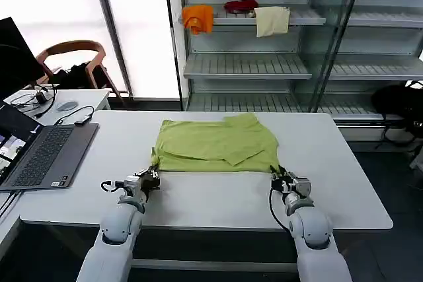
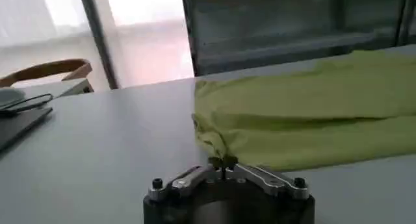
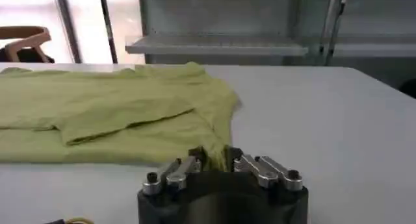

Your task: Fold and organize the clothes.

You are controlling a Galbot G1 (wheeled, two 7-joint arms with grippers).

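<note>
T-shirt (image 1: 217,143) lies partly folded at table (image 1: 344,189) centre. Left gripper (image 1: 151,175) at its 7 o'clock corner and right gripper (image 1: 277,174) at 5 o'clock — each pinched closed on the near hem. Laptop (image 1: 46,155) at 9 o'clock.

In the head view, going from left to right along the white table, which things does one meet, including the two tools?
Laptop → left tool, shut on the T-shirt's near left corner → lime T-shirt → right tool, shut on its near right corner → bare table.
</note>
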